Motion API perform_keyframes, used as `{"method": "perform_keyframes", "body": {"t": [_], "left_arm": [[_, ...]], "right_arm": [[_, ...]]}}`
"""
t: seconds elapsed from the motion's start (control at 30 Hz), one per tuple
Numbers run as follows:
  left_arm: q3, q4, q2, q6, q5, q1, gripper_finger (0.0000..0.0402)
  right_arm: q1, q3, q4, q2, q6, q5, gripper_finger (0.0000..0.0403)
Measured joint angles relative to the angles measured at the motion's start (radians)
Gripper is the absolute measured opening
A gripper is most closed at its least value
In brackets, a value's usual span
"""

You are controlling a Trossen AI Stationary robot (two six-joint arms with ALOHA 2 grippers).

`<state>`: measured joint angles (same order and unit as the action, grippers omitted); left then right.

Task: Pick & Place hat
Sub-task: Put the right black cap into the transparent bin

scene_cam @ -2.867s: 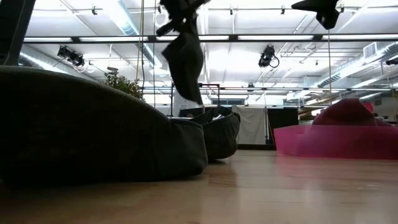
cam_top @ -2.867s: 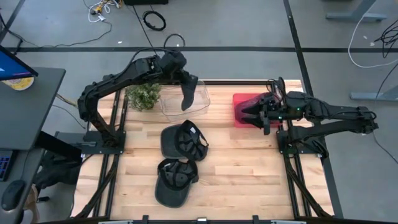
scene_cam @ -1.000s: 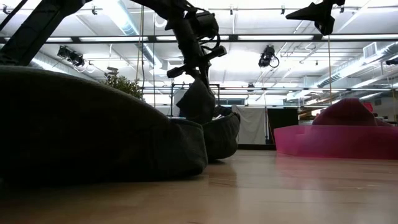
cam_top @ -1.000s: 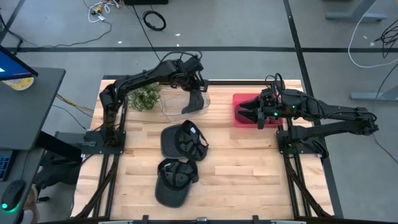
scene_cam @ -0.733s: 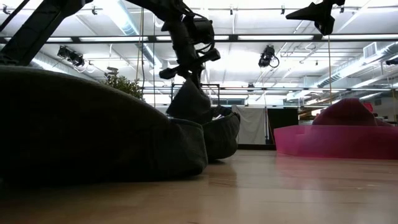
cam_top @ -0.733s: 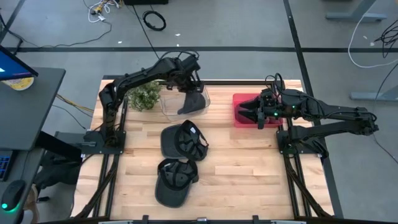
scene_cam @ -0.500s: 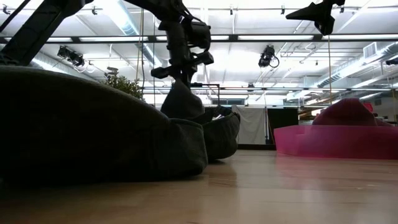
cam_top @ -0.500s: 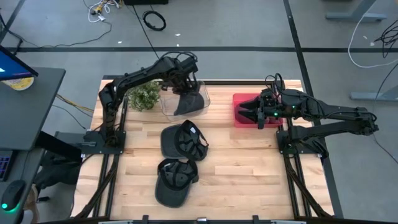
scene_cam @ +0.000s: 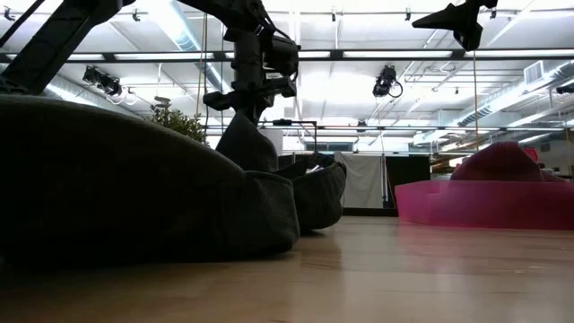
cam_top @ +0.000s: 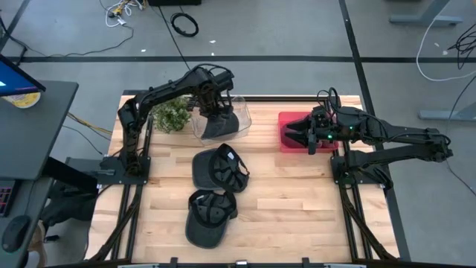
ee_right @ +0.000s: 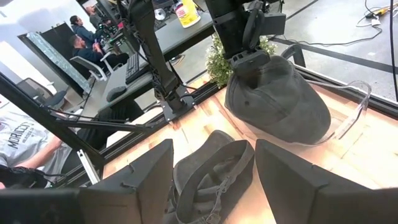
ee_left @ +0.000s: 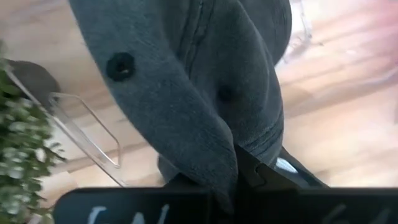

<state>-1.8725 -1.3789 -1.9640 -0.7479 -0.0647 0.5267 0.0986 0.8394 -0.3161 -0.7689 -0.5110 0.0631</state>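
**Four cameras around one counter**

One camera looks straight down on the whole counter (cam_top: 297, 201). One sits at counter height, looking level into the room. Each wrist camera looks closely past its own arm; both show the clear bin (ee_right: 348, 118).

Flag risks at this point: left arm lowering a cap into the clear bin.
1. The left gripper is shut on the grey cap, which bulges over the clear bin rim; released now, it may slump out.
2. The plant stands right beside the bin; the arm could brush it while retreating.
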Motion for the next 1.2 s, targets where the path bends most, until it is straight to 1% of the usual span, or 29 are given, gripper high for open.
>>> {"method": "perform_keyframes", "body": {"t": [0.2, 0.43, 0.63, 0.77, 0.87, 0.97, 1.07, 1.13, 1.2], "left_arm": [[0.000, -0.032, 0.000, -0.003, 0.064, 0.028, 0.0014], [0.001, -0.120, 0.006, 0.000, 0.076, 0.032, 0.0014], [0.001, -0.078, 0.006, 0.009, 0.070, 0.028, 0.0021], [0.001, -0.046, 0.006, 0.026, 0.127, 0.008, 0.0025], [0.001, -0.047, 0.006, 0.032, 0.151, -0.006, 0.0038], [0.001, -0.027, 0.007, 0.058, 0.145, -0.016, 0.0060], [0.001, 0.014, 0.007, 0.079, 0.073, -0.020, 0.0079], [0.001, 0.038, 0.007, 0.073, 0.032, -0.021, 0.0082], [0.001, 0.046, 0.007, 0.040, 0.019, -0.021, 0.0078]], "right_arm": [[0.000, 0.000, 0.000, 0.000, 0.000, 0.000, 0.0229], [0.000, 0.000, 0.000, 0.000, 0.000, 0.000, 0.0229], [0.000, 0.000, 0.000, 0.000, 0.021, 0.000, 0.0229], [0.000, 0.000, 0.000, 0.000, 0.023, 0.001, 0.0229], [0.000, 0.000, 0.000, 0.000, 0.023, 0.000, 0.0229], [0.000, 0.000, 0.000, 0.000, 0.023, 0.000, 0.0229], [0.000, 0.000, 0.000, 0.000, 0.023, 0.000, 0.0229], [0.000, 0.000, 0.000, 0.000, 0.023, 0.001, 0.0229], [0.000, 0.000, 0.000, 0.000, 0.023, 0.000, 0.0229]]}}
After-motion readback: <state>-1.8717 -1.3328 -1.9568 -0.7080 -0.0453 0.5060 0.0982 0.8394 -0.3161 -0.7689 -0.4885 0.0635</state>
